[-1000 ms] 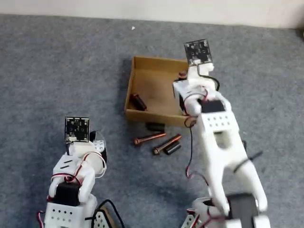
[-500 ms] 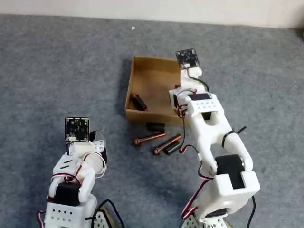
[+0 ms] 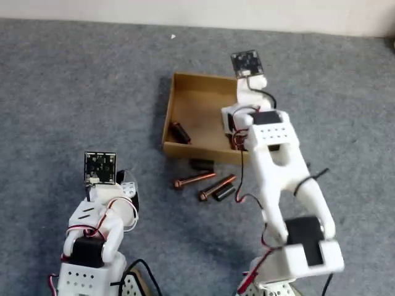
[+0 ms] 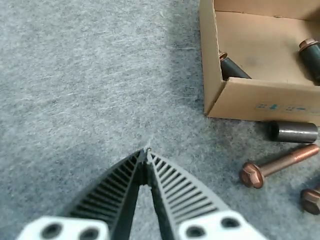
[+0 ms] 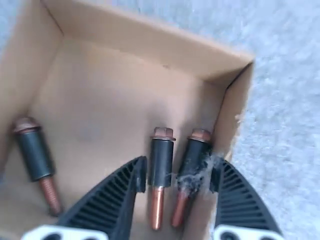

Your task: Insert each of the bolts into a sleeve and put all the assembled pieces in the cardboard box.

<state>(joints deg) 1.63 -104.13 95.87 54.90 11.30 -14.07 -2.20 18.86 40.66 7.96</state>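
At the near left, left gripper (image 4: pixel 147 154): low over the grey bench (image 4: pixel 75 75), jaws together and holding nothing; I think it is parked there to leave room for the other arm.
Loose bolts: the first bolt (image 3: pixel 194 179) and the second bolt (image 3: pixel 216 187) lie flat on the bench just before the box, not yet in any sleeve.
Loose sleeves: the front sleeve (image 3: pixel 201 164) lies just beside the box's front wall and the side sleeve (image 3: pixel 224 193) just beside the second bolt, so two assemblies seem to remain.
Cardboard box (image 3: pixel 168 117): it holds three assembled pieces; the lone piece (image 5: pixel 34 155) lies by one side wall.
Right gripper (image 5: pixel 178 167): down inside the box, jaws apart and clamped on nothing, standing around the middle piece (image 5: pixel 161 155) and the corner piece (image 5: pixel 194 155), which lie side by side; the open jaws suggest a piece is being left here.
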